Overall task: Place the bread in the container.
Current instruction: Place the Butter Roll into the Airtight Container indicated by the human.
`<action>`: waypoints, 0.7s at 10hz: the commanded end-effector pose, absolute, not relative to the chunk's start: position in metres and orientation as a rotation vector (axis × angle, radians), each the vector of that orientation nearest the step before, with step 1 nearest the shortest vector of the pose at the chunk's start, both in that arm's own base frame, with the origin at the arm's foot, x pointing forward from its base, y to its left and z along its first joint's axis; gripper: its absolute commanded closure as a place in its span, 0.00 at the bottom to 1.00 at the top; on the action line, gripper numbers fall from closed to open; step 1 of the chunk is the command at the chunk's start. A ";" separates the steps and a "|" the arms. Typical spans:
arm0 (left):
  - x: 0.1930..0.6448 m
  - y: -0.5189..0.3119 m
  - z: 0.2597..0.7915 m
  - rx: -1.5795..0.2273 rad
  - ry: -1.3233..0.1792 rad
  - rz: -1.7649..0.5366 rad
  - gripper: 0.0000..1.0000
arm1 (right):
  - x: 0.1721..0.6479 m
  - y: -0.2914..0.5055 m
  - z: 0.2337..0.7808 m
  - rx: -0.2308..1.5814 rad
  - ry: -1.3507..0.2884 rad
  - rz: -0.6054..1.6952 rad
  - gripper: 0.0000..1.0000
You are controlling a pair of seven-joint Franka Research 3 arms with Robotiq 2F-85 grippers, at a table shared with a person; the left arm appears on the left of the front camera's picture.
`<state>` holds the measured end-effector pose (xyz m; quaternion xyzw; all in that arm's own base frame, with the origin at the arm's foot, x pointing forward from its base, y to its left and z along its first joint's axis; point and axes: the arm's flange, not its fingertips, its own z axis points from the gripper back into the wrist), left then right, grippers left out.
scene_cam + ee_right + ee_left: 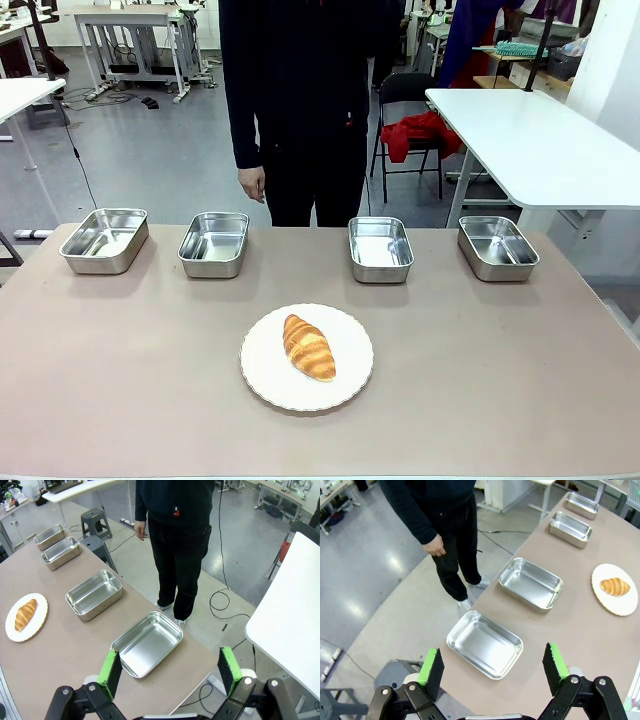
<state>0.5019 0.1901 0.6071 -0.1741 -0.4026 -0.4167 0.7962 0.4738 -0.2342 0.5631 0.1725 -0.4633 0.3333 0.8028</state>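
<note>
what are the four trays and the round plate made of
The four shallow rectangular silvery trays look like polished stainless steel: bright reflections on walls and floors. The round white scalloped plate seems glazed ceramic, possibly plastic: smooth, evenly white.

Golden croissant (308, 347) on plate (352, 372), before four empty trays (211, 267).
</note>
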 end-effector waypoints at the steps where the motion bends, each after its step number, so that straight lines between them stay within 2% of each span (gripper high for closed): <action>1: 0.502 0.190 0.607 -0.379 -0.880 -0.883 0.00 | 0.474 -0.233 0.565 0.370 -0.997 0.718 0.00; 7: 0.502 0.190 0.607 -0.379 -0.880 -0.883 0.00 | 0.474 -0.233 0.565 0.370 -0.997 0.718 0.00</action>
